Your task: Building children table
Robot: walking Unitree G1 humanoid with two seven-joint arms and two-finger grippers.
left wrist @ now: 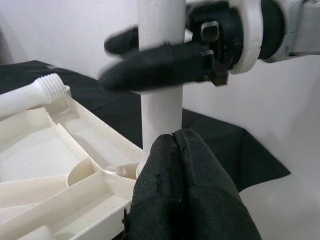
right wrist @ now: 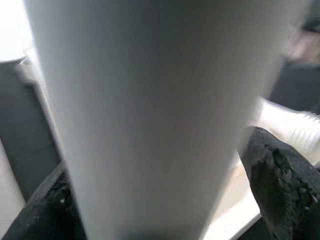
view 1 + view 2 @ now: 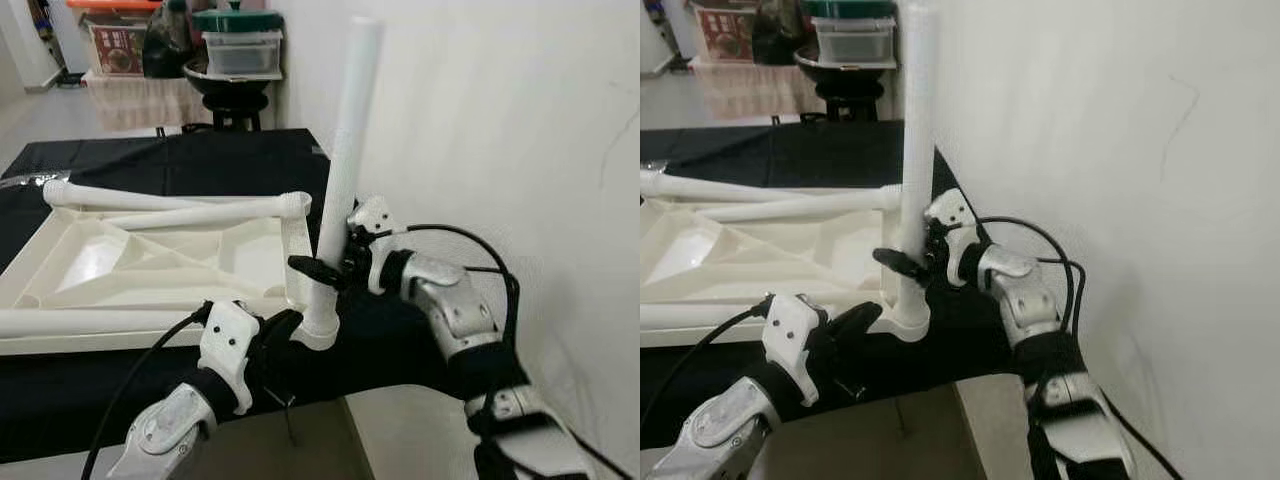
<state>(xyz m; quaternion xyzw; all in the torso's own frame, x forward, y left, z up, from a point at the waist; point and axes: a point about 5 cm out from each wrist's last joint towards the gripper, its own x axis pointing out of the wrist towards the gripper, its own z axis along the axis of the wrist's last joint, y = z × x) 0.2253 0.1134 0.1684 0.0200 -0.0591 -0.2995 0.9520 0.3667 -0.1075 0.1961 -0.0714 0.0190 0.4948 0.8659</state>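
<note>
Right gripper (image 3: 322, 268) fingers clamped around the upright white table leg (image 3: 345, 170), partway up it. Left gripper (image 3: 285, 328) fingers pressed together, tips at the leg's base socket. Leg stands at the near right corner of the upturned white tabletop (image 3: 150, 265), which lies on a black cloth (image 3: 200, 160). Three more legs (image 3: 190, 205) lie across the tabletop.

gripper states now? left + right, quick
Left gripper: shut, empty, fingertips together at the base of the upright table leg.
Right gripper: shut on the table leg, partway up.
</note>
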